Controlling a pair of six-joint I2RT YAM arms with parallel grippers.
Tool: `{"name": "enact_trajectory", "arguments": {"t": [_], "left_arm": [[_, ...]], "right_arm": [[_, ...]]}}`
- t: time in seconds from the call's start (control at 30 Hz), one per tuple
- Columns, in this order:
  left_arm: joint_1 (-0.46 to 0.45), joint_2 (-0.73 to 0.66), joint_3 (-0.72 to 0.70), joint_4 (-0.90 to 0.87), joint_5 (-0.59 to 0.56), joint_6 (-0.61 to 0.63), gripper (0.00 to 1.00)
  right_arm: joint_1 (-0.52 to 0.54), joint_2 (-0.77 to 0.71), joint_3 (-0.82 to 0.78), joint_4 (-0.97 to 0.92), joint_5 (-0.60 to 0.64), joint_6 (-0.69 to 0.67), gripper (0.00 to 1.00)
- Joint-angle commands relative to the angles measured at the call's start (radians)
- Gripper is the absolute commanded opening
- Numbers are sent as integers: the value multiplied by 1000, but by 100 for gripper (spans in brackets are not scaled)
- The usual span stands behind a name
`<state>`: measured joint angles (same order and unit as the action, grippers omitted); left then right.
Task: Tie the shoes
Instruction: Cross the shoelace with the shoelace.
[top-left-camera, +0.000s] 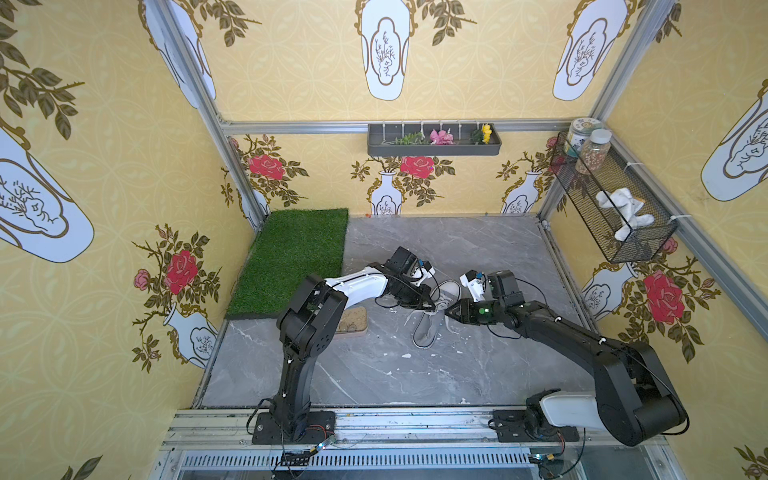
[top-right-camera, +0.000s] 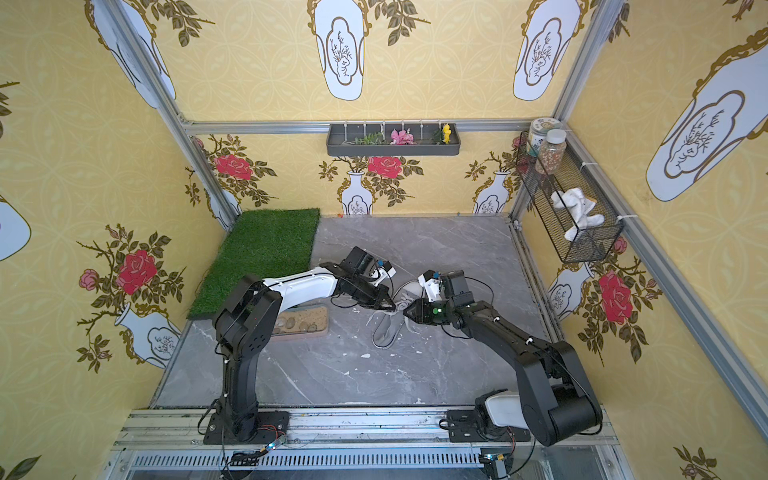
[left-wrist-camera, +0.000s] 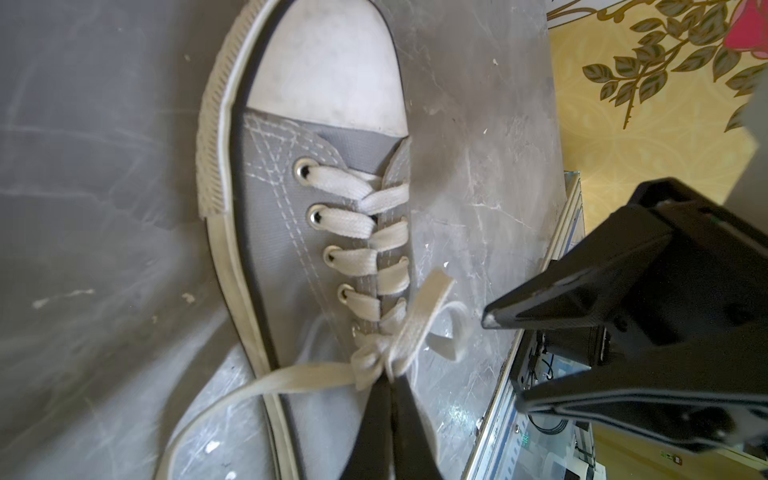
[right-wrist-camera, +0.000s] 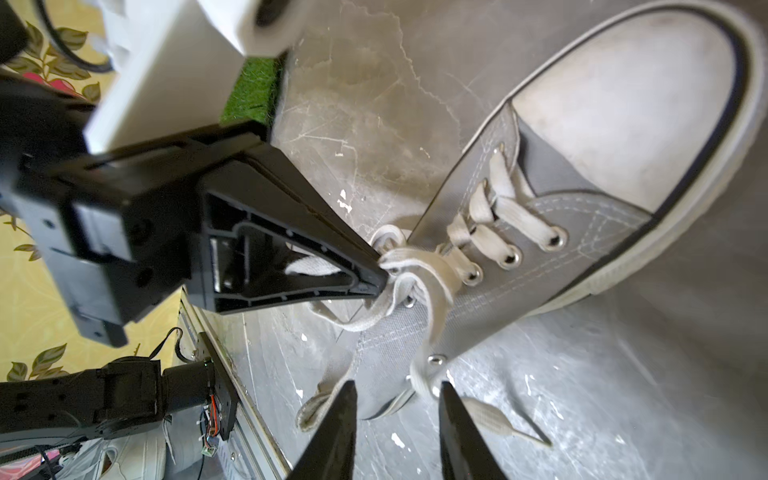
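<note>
- Left wrist view: left end effector (left-wrist-camera: 390, 384) pinches laces (left-wrist-camera: 365, 365) at the knot
- Opposite, right end effector (right-wrist-camera: 397, 399) spread; both arms meet over sneaker (top-left-camera: 430, 330)
- Toe points toward back wall

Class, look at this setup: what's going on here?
Two robot arms are working on a grey canvas sneaker with a white toe cap on the grey marbled tabletop. The left gripper is shut on the flat pale laces where they bunch into a knot near the top eyelets. The right gripper sits close by with its fingers apart, holding nothing. Loose lace ends trail off, so the tying looks unfinished.
</note>
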<state>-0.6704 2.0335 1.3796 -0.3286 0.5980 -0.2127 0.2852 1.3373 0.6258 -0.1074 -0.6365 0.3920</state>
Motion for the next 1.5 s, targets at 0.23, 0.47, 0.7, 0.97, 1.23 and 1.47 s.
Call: {"name": "enact_trajectory", "arguments": {"t": [0.23,0.47,0.7,0.97,1.23,1.47], "left_arm": [[2,-6,1,14,-6,19,0],[2,-16,5,14,-6,12,0],[2,-27,7,9,1,12,0],[2,-36,5,12,8,16,0],[1,-41,3,18,17,22,0],[0,-42,-5,18,24,32,0]], "right_arm": [[10,-27,-16,-3,73,2,30],[34,67,9,77,79,21,30],[76,96,2,115,87,31,15],[80,114,33,116,80,18,0],[88,152,66,152,21,52,0],[86,170,77,188,35,97,0]]}}
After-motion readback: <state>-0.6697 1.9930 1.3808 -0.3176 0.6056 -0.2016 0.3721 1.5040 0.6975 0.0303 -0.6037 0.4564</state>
